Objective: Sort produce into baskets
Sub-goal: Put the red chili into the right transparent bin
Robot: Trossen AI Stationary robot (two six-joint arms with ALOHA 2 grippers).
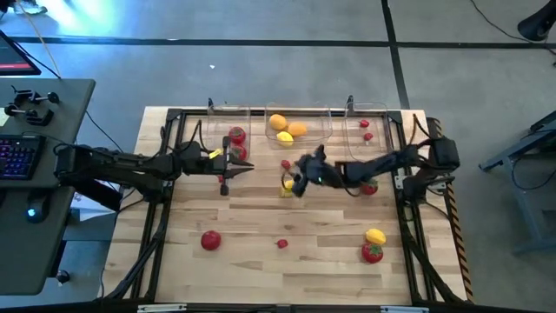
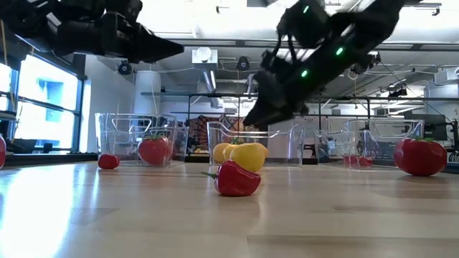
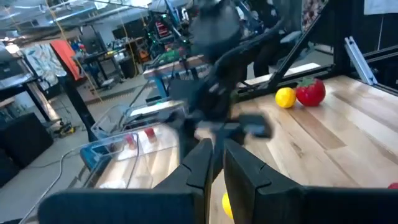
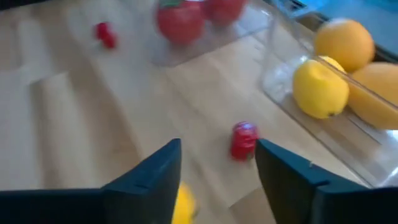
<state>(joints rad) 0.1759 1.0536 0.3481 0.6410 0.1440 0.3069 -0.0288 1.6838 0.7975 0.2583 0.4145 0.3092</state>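
Observation:
Three clear bins stand along the far edge. The left bin (image 1: 228, 122) holds red tomatoes (image 1: 236, 136), the middle bin (image 1: 297, 115) holds orange and yellow citrus (image 1: 287, 129), and the right bin (image 1: 369, 115) holds tiny red berries (image 1: 366, 124). My right gripper (image 1: 294, 181) is open and empty above the table's middle. It hangs over a yellow fruit (image 1: 287, 188), with a small red berry (image 4: 244, 140) just beyond its fingers. My left gripper (image 1: 246, 167) is shut and empty, raised in front of the left bin.
On the table lie a tomato (image 1: 210, 240) at near left, a berry (image 1: 282, 244) near the middle, a lemon (image 1: 375, 236) and a tomato (image 1: 372, 253) at near right, and a tomato (image 1: 369, 187) under my right arm. Black frame rails run along the table's sides.

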